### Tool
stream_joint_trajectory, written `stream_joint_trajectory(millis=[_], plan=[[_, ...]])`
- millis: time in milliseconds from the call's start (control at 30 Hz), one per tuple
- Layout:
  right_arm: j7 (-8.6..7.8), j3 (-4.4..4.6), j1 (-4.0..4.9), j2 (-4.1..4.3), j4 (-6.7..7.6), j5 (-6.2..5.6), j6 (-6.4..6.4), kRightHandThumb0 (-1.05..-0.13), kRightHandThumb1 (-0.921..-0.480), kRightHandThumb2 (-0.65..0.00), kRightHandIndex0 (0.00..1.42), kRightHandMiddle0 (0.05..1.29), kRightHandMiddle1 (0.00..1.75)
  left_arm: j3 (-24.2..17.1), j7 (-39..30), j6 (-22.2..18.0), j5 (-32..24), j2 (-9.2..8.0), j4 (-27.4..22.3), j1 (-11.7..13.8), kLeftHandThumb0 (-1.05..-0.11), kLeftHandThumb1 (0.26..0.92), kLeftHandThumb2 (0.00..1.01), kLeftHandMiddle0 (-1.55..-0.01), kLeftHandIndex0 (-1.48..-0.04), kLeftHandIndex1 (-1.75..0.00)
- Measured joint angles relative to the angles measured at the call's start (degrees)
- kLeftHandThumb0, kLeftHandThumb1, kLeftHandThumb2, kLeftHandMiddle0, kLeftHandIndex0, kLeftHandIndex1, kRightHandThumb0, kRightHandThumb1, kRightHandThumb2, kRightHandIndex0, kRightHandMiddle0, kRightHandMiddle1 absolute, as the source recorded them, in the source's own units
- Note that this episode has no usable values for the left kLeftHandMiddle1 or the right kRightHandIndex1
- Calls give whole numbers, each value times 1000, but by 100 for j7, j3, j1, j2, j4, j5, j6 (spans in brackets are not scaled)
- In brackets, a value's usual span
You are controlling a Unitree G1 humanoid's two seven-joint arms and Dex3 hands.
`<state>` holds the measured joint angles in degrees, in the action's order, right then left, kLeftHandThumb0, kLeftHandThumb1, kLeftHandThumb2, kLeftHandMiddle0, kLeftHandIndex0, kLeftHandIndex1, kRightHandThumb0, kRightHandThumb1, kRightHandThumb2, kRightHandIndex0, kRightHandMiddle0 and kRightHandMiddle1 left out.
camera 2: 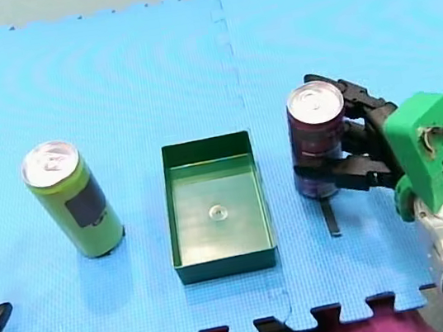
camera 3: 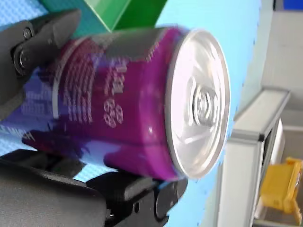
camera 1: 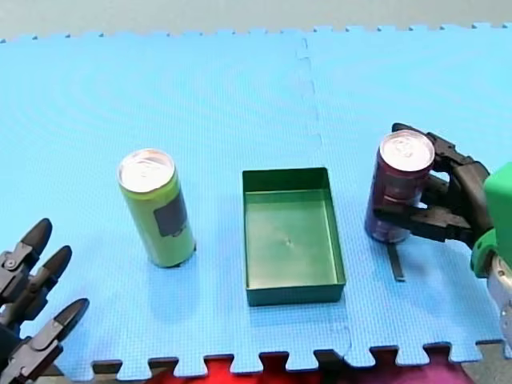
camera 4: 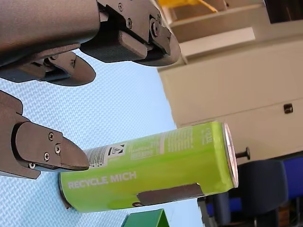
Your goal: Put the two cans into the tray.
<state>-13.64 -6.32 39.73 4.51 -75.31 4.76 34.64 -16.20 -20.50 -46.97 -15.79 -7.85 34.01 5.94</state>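
Presently the tray [camera 1: 293, 294] is empty; right hand [camera 1: 448, 198] grips the purple can [camera 1: 395, 190]; left hand [camera 1: 32, 314], short of the green can [camera 1: 160, 214], holds nothing.

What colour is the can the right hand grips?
Purple can, silver top, in the right hand; clearest in first wrist view.

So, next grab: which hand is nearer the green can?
Left. The left hand, open, is front-left of the green can; the right hand grips the purple can beyond the tray.
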Motion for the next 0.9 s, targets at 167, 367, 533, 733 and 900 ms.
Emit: stream_joint_trajectory(millis=[167,367,533,733,900], plan=[[784,122,-9,-98,-11,226,94,-304,-791,-45,843,515,1740,-5,-1,-13,-2,1,45,-36,-1048,921,168,-434,-381,0],[1145,224,-71,-107,-41,398,321,-282,-830,-43,857,519,1746,-22,-45,-88,-39,8,169,-104,-1048,921,171,-435,-384,-2],[1272,272,-76,-84,-50,471,378,-284,-840,-39,863,518,1746,-46,-158,-135,-117,6,266,-147,-1048,921,172,-436,-386,-3],[1362,263,-72,-73,-52,468,370,-289,-850,-35,871,519,1746,-64,-200,-166,-134,3,322,-179,-1048,921,171,-440,-390,-3],[1298,192,-37,-67,-50,370,218,-292,-858,-31,880,522,1746,-82,-222,-179,-144,3,362,-205,-1048,921,171,-444,-392,-4]])
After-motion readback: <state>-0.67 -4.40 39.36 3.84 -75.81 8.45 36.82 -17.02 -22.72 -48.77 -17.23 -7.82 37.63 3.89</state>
